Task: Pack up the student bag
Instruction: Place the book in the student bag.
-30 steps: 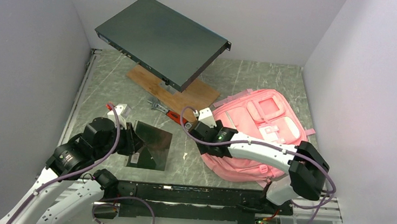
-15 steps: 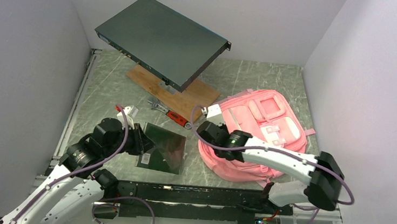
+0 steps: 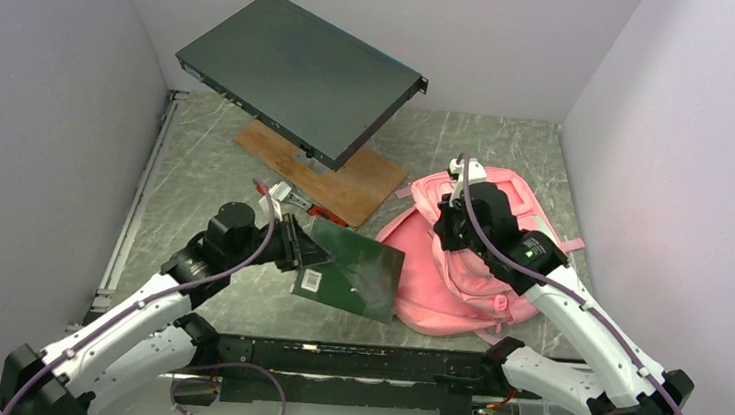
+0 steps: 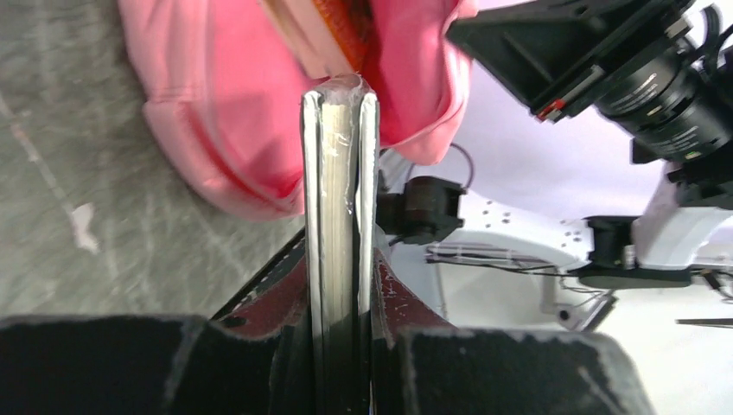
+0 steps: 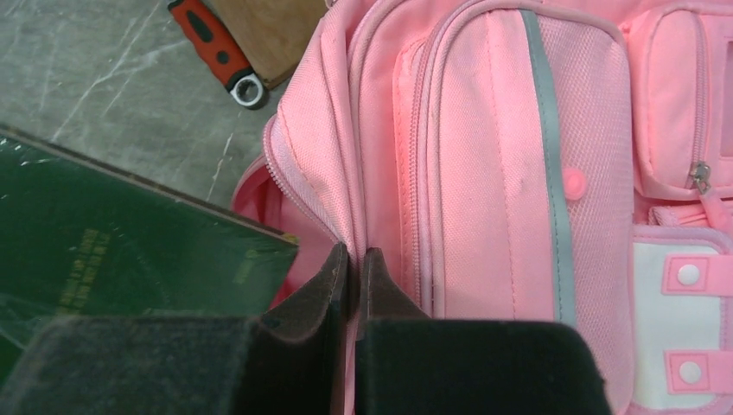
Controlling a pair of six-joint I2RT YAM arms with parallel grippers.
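Since a second ago, we see that the left arm has carried the dark green book (image 3: 358, 275) rightward up to the student bag (image 3: 457, 291), and the right gripper (image 3: 450, 227) has moved onto the bag's upper edge.

From above, the bag lies on the right of the table (image 3: 218, 154), its near side gaping toward the book. The left gripper (image 3: 307, 252) clamps the book's left end.

In the left wrist view, we see the book edge-on with the fingers pressed against both covers and its far end right at the pink opening.

In the right wrist view, the jaws are pinched tight on a fold of fabric beside the zip. A red-handled wrench (image 5: 212, 47) lies on the table beyond.
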